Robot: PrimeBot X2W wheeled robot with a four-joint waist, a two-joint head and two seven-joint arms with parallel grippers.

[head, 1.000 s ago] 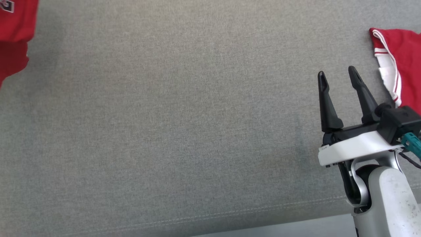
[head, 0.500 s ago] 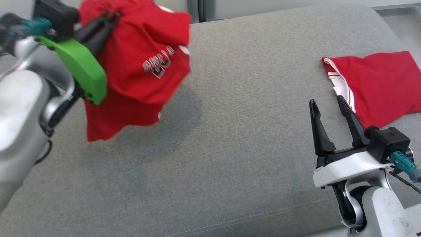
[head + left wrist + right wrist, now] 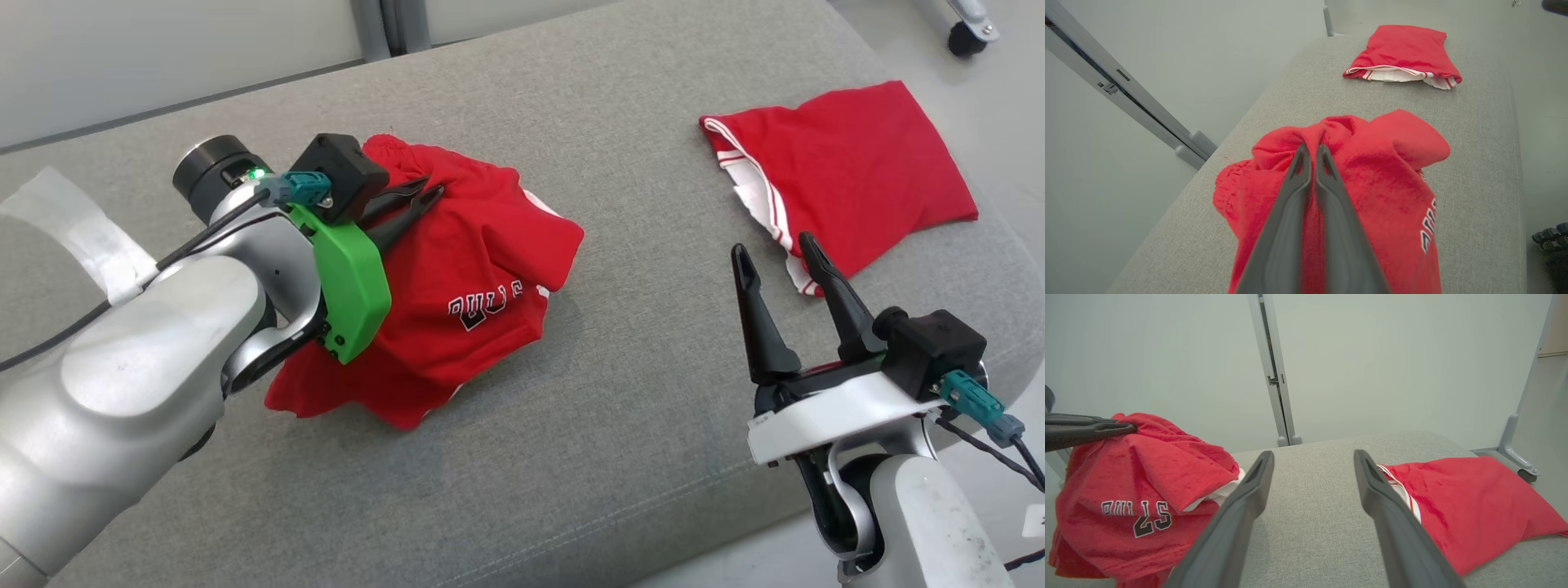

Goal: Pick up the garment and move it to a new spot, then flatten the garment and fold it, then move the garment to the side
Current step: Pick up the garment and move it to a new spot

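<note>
Move step: L hand (image 3: 433, 188) pinches bunched garment (image 3: 482, 269), its lower part on the couch (image 3: 637, 392) well left of folded piece (image 3: 849, 171); R hand (image 3: 773, 245) spread, empty, near that piece; next prob. release, then flatten w/ both hands.

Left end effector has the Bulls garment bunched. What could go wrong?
1. The left end effector pinches a bunched fold of the red Bulls garment, so it may land crumpled, hard to flatten.
2. The open right end effector sits near the folded red garment; reaching across might snag its striped edge.
</note>
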